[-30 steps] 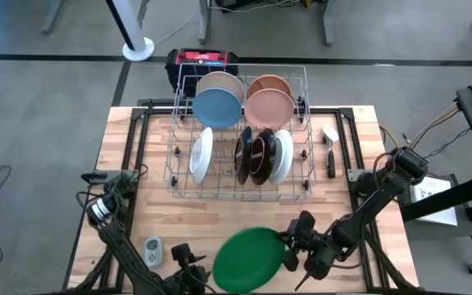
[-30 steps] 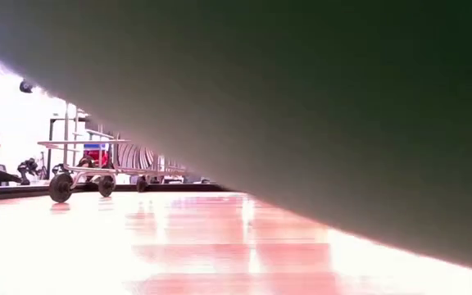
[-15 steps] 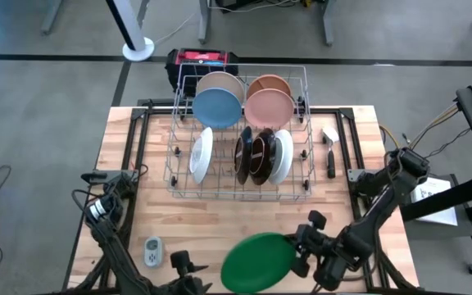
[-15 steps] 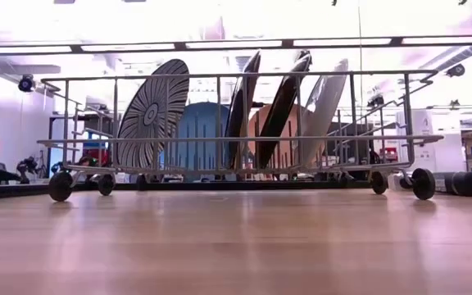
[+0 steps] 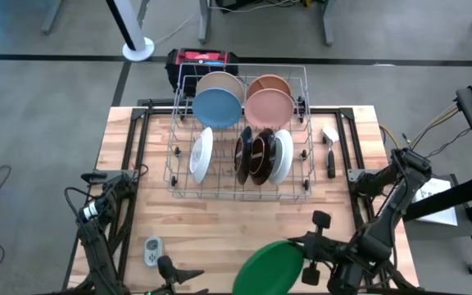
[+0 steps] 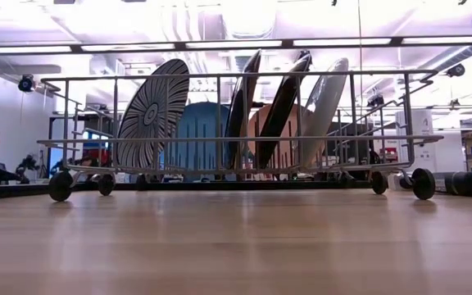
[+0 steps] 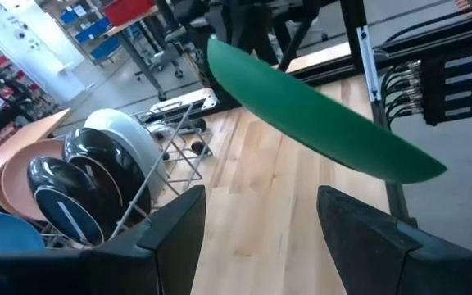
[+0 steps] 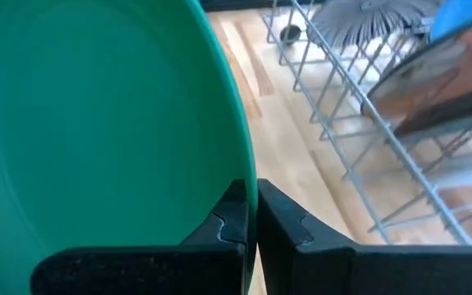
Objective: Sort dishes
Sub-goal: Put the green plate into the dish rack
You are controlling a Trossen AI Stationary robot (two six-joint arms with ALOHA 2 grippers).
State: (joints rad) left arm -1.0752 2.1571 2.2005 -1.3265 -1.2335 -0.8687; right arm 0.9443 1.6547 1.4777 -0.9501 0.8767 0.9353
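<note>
A large green plate (image 5: 270, 266) hangs above the table's near edge, with my right gripper (image 5: 303, 264) shut on its right rim. My left gripper (image 5: 188, 272) stands open to the plate's left, apart from it. In the left wrist view its fingers (image 7: 260, 238) have nothing between them, and the green plate (image 7: 318, 115) floats tilted ahead. The other dishes stand on edge in the wire rack (image 5: 240, 190): a blue plate (image 5: 217, 106), a pink plate (image 5: 269, 106), a striped plate (image 6: 150, 115) and dark plates (image 5: 252, 156). My right gripper pinches the green plate's rim (image 8: 238, 168) between its two fingers, one finger on each face of the plate. The fingers come at it from the table's right side. The plate is lifted clear of the table and tilted.
The rack fills the table's far middle. A small grey gadget (image 5: 152, 250) lies at the near left. A dark-handled tool (image 5: 331, 157) lies right of the rack. Bare wood (image 5: 220, 221) spreads between the rack and the near edge.
My right gripper has risen with the green plate and carried it toward the table's right near corner. The plate has come up off the table and out of the low view, which it filled before. My left gripper has risen and drawn away from the plate.
</note>
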